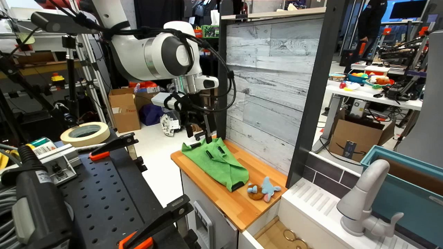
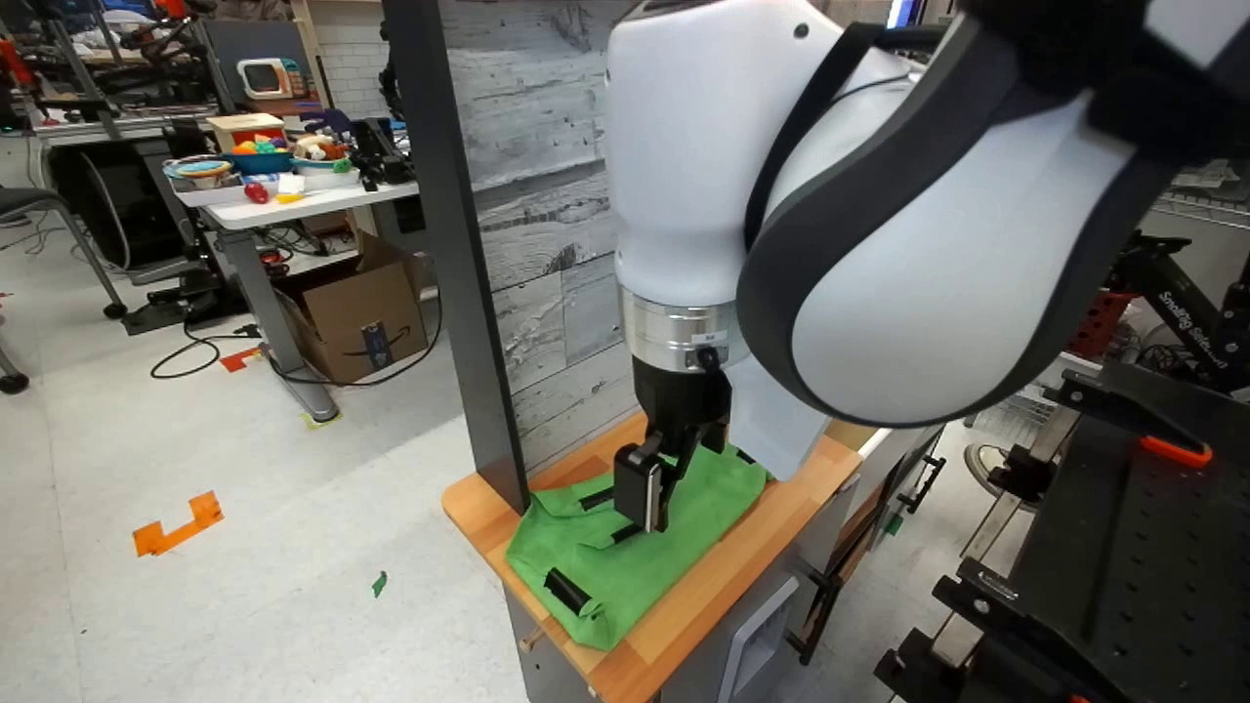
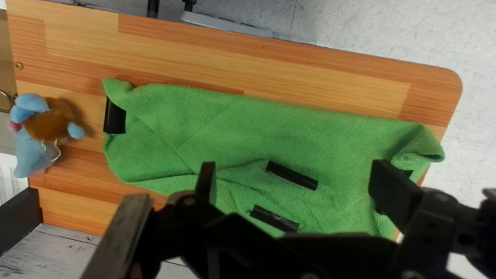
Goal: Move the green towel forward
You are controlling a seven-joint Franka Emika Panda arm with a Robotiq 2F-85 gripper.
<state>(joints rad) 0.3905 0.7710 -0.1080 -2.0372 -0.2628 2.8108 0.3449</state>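
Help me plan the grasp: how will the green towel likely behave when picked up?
Probably floppy: the green towel lies creased and partly folded. Likely light, as its fabric looks thin. The straight black strips may bend less.

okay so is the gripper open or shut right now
Open: in the wrist view the gripper has its fingers wide apart, with the towel showing between them.

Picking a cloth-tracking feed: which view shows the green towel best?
Wrist view: the green towel is largest there, seen from above, though the gripper covers part. Both exterior views show it smaller, at a slant.
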